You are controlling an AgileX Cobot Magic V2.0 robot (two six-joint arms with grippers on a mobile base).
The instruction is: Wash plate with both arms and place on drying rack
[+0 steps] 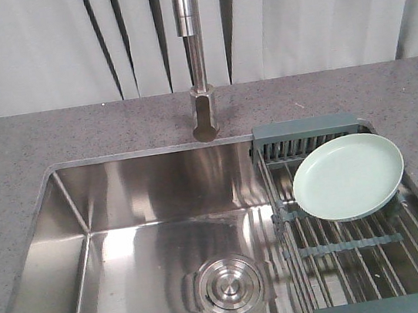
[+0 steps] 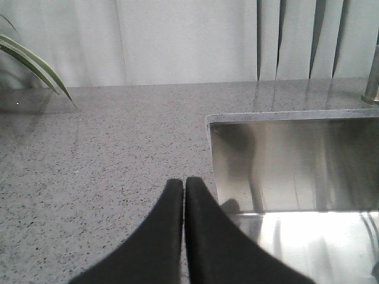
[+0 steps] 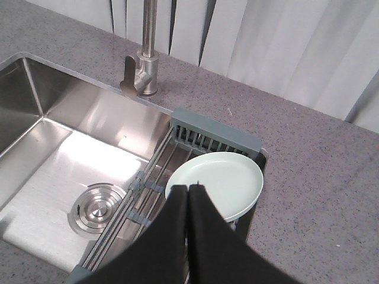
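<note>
The pale mint-green plate (image 1: pixel 348 176) lies face up on the drying rack (image 1: pixel 346 246), near the rack's far end, over the right side of the sink. In the right wrist view the plate (image 3: pixel 225 183) shows just beyond my right gripper (image 3: pixel 188 188), which is shut with nothing in it and hovers well short of the plate's near rim. The drying rack (image 3: pixel 142 195) runs under it. My left gripper (image 2: pixel 184 181) is shut and empty over the grey counter, left of the sink's corner. Neither arm appears in the front view.
A steel sink (image 1: pixel 70 223) with a round drain (image 1: pixel 228 284) fills the middle. The tap (image 1: pixel 196 65) stands at the sink's back edge. Speckled grey counter (image 1: pixel 6 154) surrounds it, with white curtains behind. Plant leaves (image 2: pixel 35 65) reach in at the far left.
</note>
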